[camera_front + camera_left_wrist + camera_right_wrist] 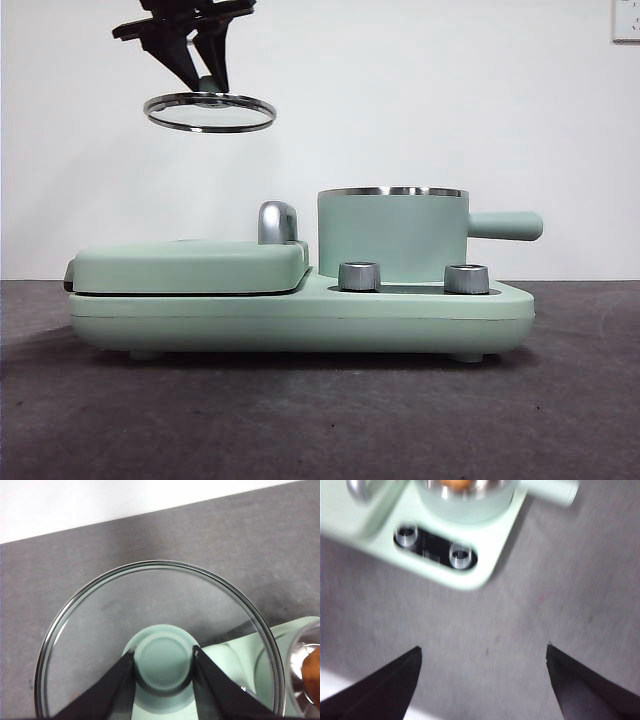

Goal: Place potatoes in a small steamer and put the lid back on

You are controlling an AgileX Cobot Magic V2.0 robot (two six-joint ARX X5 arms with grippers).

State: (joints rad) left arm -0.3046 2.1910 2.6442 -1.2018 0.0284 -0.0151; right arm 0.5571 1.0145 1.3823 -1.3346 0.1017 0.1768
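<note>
- The potato [312, 677] shows only as an orange sliver, cut by the picture's edge.
- The small steamer [465, 500] is blurred, its far side cropped.
- The steamer's wall hides its inside in the front view.

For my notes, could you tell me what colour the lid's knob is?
Mint green, clearest in the left wrist view: the knob.

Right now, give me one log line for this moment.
left hand: shut on lid, held high, off steamer | potato: inside steamer | right hand: open, empty
</note>
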